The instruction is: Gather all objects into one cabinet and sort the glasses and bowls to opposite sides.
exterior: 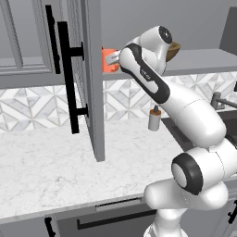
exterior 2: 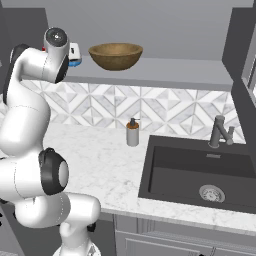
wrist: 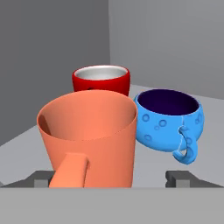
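Three mugs are sitting clustered on the cabinet shelf (wrist: 26, 140): orange mug (wrist: 89, 140), red mug (wrist: 101, 79), blue mug (wrist: 168, 120). One wooden bowl (exterior 2: 115, 55) is resting further along. The gripper (wrist: 111, 177) is standing open, fingers apart around the orange mug.

Rendered kitchen: marble counter (exterior: 46, 171) lower left, patterned tile backsplash (exterior 2: 165, 112) mid-frame, dark sink (exterior 2: 200, 172) with faucet (exterior 2: 220, 131) right, grey wall cabinet (exterior: 90, 69) upper left.

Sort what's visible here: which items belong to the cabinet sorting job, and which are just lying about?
Job: orange mug, red mug, blue mug, wooden bowl, cabinet shelf, cabinet door.
Lying about: soap dispenser, sink, faucet.
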